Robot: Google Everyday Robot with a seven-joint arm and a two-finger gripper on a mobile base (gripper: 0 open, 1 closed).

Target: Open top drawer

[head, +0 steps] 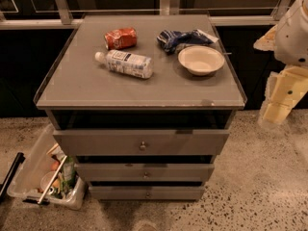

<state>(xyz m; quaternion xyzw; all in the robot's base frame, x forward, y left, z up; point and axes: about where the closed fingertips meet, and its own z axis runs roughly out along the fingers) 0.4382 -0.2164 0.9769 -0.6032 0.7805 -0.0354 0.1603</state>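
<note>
The gripper [278, 107] hangs at the right edge of the frame, well apart from the cabinet [72, 88] and level with its top, and is wide open. Its target, the top drawer [192, 142], sits in the middle of the frame just under the cabinet's top, the widest of three grey fronts, with a dark gap above it. A small round metal knob [142, 146] at the centre of that front is the only place to take hold. The knob looks smooth and tiny, so a pinch could slip off. The drawer itself is probably stiff and fairly heavy and should want a straight, level pull toward the bottom of the frame. A bottle [126, 63], a can [120, 37] and a bowl [200, 60] lie on top and may roll or shift if the cabinet is jerked
</note>
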